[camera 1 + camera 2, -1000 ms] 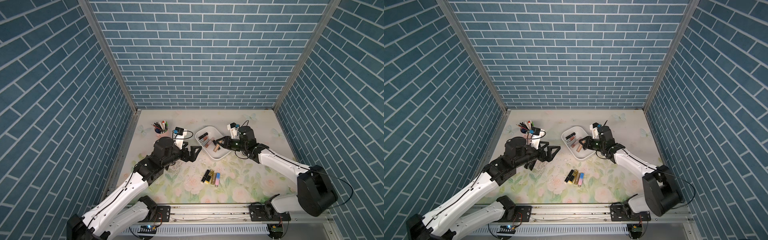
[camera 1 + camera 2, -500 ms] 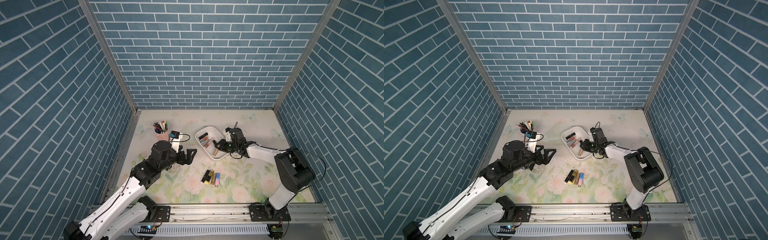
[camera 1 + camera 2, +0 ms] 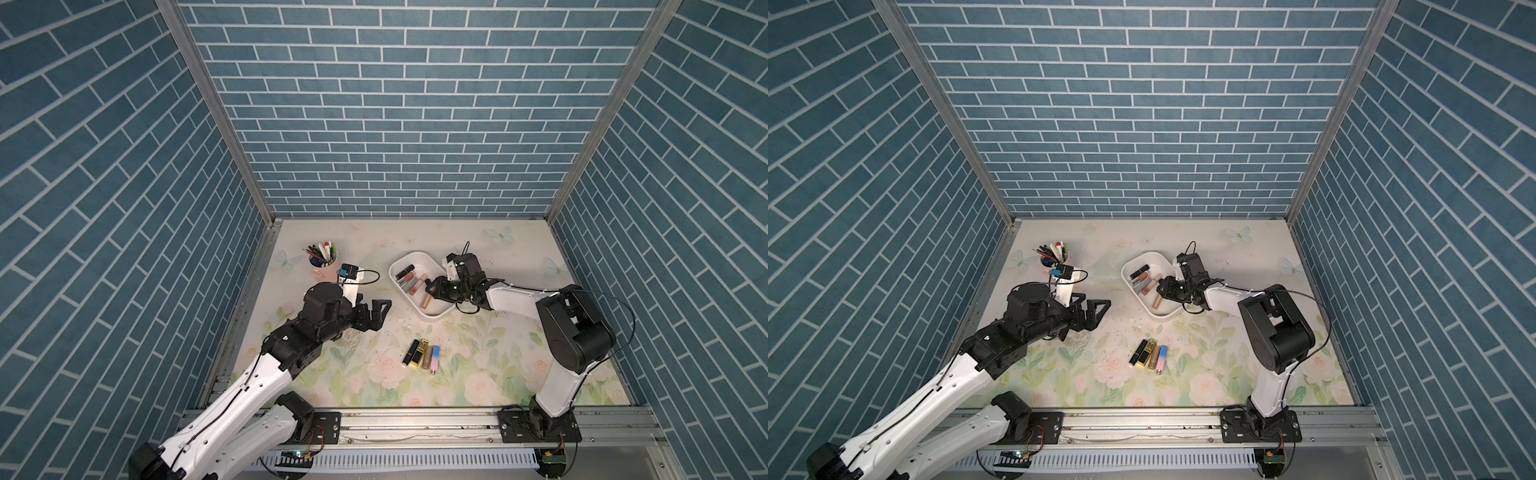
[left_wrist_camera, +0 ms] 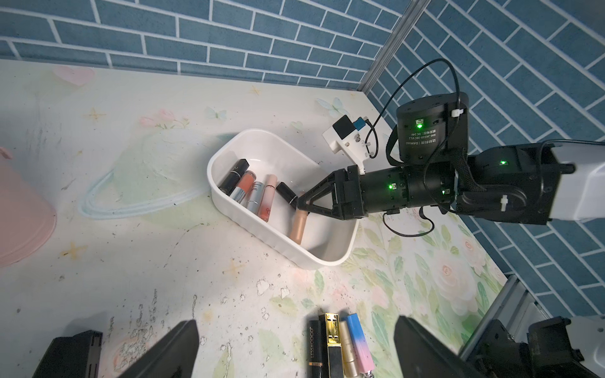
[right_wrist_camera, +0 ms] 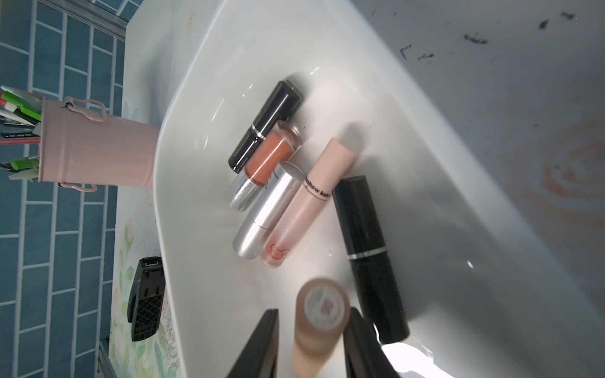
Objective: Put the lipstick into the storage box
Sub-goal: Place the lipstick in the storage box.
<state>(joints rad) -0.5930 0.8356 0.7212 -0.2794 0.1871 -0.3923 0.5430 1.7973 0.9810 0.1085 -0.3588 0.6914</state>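
Beige, the lipstick (image 4: 298,225) rests slanted inside the storage box (image 4: 281,258) with your right claw (image 4: 300,205) narrowly apart around its upper end, so lift straight up before swinging away; your left claw (image 3: 374,316) hangs wide apart above the table (image 3: 478,365).

**Right wrist view.** The beige lipstick (image 5: 322,314) between the fingers (image 5: 258,347) of the right gripper (image 5: 313,319) is blurred, and the print on its end cannot be read. Its lower end and both fingers run off the picture's edge, so contact between them cannot be judged.

**Left wrist view.** The row of four lipsticks (image 4: 340,347), the left gripper (image 4: 294,330) and the pink pen cup (image 4: 19,209) are each cut by the frame.
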